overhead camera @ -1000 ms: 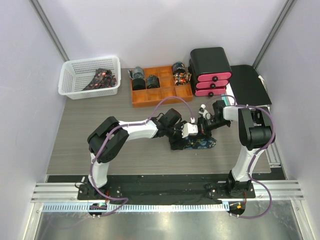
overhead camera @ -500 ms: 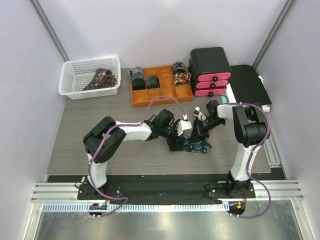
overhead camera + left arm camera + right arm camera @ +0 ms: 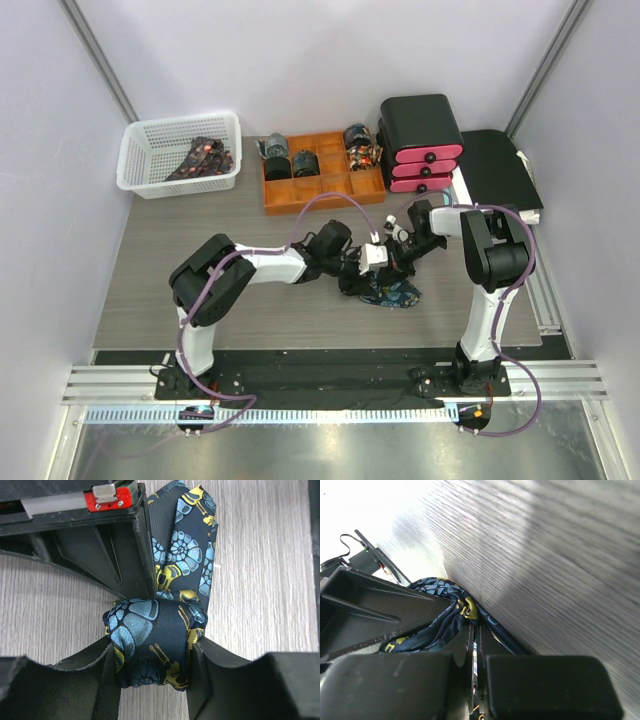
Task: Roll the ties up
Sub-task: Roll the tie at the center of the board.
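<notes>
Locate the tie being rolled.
Top view: the tie lies mid-table, right of centre, in front of the orange tray, between the left gripper and right gripper. The left wrist view shows its roll between the left fingers.

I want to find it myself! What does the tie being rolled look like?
Find the middle of the grey wood-grain table, in front of the orange plastic tray, where the two arms meet. There lies a dark navy fabric tie with blue shells and gold marks, the only one outside tray and white basket.
</notes>
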Available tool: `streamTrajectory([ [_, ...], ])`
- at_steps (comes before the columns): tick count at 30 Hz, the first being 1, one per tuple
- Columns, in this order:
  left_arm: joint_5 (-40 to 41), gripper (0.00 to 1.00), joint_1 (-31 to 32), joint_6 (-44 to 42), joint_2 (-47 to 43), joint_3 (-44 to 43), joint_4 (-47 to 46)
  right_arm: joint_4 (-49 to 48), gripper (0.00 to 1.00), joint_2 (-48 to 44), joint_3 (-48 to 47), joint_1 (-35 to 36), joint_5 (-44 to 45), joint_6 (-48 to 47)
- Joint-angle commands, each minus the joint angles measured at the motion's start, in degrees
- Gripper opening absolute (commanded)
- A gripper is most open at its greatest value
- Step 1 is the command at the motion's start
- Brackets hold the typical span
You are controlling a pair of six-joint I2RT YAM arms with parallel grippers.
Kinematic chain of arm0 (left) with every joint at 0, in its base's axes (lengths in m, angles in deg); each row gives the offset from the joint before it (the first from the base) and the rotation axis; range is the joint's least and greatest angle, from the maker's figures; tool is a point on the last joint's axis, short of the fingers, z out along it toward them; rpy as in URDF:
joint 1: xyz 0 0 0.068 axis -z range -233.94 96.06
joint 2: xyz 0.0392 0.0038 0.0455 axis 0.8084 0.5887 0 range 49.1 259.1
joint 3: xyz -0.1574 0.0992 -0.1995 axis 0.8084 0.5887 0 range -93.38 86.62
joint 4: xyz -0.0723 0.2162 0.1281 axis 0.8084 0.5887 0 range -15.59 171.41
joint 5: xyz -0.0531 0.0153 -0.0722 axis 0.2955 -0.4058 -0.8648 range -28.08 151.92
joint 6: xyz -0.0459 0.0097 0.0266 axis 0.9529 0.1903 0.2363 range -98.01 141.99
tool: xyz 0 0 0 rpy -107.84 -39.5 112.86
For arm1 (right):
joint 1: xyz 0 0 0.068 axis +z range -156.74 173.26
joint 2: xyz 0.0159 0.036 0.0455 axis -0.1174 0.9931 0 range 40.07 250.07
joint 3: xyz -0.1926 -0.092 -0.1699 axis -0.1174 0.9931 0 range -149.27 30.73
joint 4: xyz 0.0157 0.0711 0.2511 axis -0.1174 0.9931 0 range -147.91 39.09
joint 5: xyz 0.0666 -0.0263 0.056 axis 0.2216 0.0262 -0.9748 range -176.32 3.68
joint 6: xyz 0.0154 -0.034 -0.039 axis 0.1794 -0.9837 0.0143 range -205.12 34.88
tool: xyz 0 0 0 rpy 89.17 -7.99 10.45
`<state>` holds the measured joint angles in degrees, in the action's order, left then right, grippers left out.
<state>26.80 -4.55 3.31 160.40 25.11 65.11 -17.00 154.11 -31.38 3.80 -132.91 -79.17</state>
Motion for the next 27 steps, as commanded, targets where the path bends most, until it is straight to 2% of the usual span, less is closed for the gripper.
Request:
streamTrajectory([
  [1, 2.32, 0.37, 2.99, -2.68, 0.75, -1.41, 1.91, -7.42, 0.01, 3.91, 1.11, 2.55, 12.49, -1.3],
  [6, 13.37, 0.32, 7.39, -8.21, 3.12, -4.04, 9.12, -8.3, 0.01, 4.18, -0.11, 3.25, 9.94, -0.07],
  [9, 16.3, 0.28, 8.09, -9.88, 5.14, -6.24, 17.72, -6.81, 0.01, 3.3, -1.52, 2.9, 8.45, -0.94],
  [11, 18.14, 0.26, 8.27, -10.5, 5.5, -6.51, 21.32, -5.93, 0.04, 2.24, -2.31, 1.68, 5.74, -1.38],
  [14, 20.78, 0.24, 8.97, -11.38, 7.25, -7.83, 25.98, -3.21, 0.15, 1.71, -4.33, -1.75, 2.82, -2.52],
  [17, 23.24, 0.2, 9.24, -10.77, 9.36, -9.67, 30.03, 3.02, 0.25, 1.01, -6.8, -4.56, 2.47, -5.69],
  [20, 24.82, 0.16, 9.15, -8.49, 12.17, -12.48, 33.46, 8.39, 0.3, -1.26, -7.85, -7.99, 3.52, -8.76],
  [27, 25.45, 0.1, 8.54, -2.16, 14.55, -14.77, 33.47, 17.54, 0.27, -4.0, -6.45, -11.69, 4.67, -13.6],
])
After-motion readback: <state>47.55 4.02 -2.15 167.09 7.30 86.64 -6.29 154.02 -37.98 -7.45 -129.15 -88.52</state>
